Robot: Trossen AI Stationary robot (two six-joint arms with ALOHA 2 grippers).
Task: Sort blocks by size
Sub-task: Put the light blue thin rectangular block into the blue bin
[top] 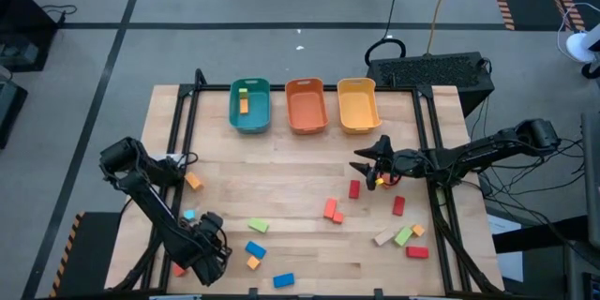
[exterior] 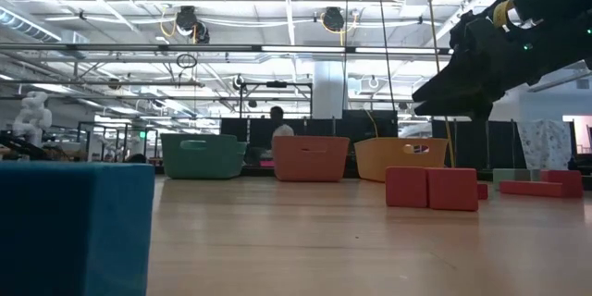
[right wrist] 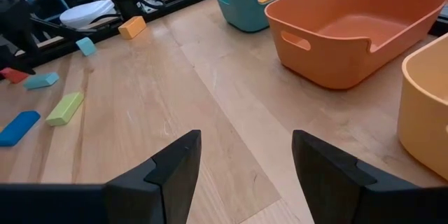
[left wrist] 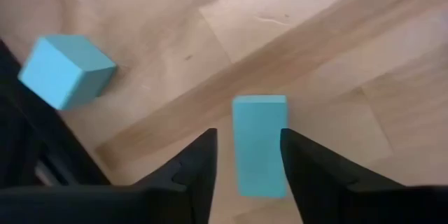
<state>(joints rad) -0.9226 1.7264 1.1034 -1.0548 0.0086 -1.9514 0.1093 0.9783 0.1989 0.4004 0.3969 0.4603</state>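
Observation:
Wooden blocks lie scattered on the table's near half: an orange one (top: 193, 181), a green one (top: 258, 227), blue ones (top: 255, 248), and red ones (top: 354, 188). My left gripper (top: 211, 244) is low at the near left, open. Its fingers (left wrist: 199, 164) stand on either side of a light blue bar (left wrist: 259, 143) that lies flat on the table; I cannot tell whether they touch it. A light blue cube (left wrist: 66, 70) lies beside it. My right gripper (top: 370, 164) hovers open and empty (right wrist: 241, 175) in front of the yellow bin (top: 358, 105).
Teal (top: 249, 105), orange (top: 307, 105) and yellow bins stand in a row at the far edge. The teal bin holds a green (top: 242, 92) and an orange block (top: 244, 105). More blocks (top: 404, 234) lie at the near right. Bare table lies between the bins and the blocks.

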